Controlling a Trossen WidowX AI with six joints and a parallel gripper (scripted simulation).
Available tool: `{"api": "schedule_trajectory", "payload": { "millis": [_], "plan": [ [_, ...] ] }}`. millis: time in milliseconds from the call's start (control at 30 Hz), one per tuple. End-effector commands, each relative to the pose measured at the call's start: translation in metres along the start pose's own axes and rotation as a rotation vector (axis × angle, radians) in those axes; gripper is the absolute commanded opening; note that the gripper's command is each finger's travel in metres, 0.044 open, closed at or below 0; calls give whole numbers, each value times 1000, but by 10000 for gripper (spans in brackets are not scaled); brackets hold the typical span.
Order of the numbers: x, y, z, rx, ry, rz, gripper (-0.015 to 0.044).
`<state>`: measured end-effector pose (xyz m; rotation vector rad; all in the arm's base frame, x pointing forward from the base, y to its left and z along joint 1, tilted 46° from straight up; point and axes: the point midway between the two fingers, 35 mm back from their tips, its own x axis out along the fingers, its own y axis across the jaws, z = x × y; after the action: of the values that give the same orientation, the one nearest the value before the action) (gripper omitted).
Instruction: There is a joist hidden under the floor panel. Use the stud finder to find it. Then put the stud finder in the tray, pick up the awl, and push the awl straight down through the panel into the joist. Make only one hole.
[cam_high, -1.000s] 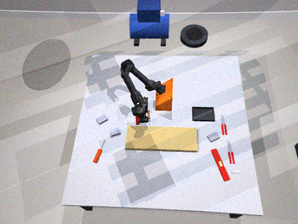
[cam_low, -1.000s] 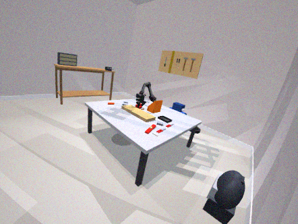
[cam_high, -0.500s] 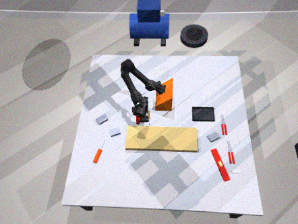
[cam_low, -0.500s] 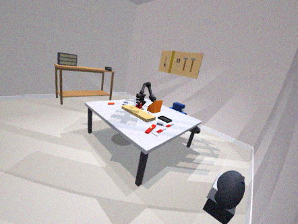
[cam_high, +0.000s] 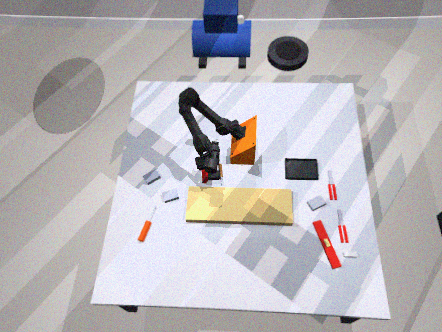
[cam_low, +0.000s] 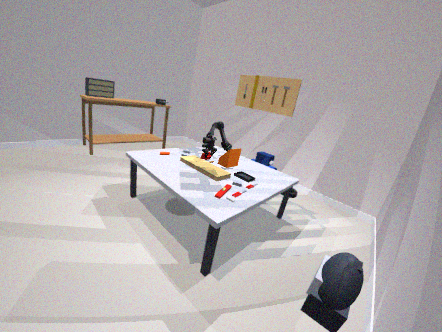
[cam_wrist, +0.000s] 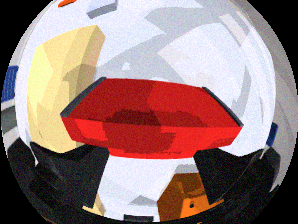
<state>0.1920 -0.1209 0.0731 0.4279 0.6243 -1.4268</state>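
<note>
The red stud finder (cam_high: 204, 176) (cam_low: 204, 157) (cam_wrist: 155, 120) is between the fingers of my gripper (cam_high: 212, 175) (cam_wrist: 153, 140), which is shut on it, just behind the left part of the panel. I cannot tell whether it touches the table. The pale yellow floor panel (cam_high: 240, 206) (cam_low: 205, 167) (cam_wrist: 47, 95) lies flat, with no hole visible. The black tray (cam_high: 301, 169) (cam_low: 244, 176) is empty, behind and right of the panel. A small tool with a brown handle (cam_high: 221, 171), probably the awl, is close to the right of the gripper, partly hidden.
An orange block (cam_high: 245, 142) (cam_low: 230, 158) (cam_wrist: 181, 197) stands behind the panel. An orange-handled tool (cam_high: 144, 231) and two grey blocks (cam_high: 152, 176) (cam_high: 170, 195) are at the left. Right of the panel are a red level (cam_high: 323, 236), a grey block (cam_high: 316, 202) and two red-handled tools (cam_high: 332, 191) (cam_high: 343, 233).
</note>
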Motion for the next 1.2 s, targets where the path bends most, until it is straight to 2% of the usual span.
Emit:
{"api": "schedule_trajectory", "payload": {
  "millis": [0,833,1167],
  "plan": [
    [-6,2,2,7,-3,6,0],
    [-37,-1,6,6,-10,5,0],
    [-35,-1,6,4,42,-3,0]
  ]
}}
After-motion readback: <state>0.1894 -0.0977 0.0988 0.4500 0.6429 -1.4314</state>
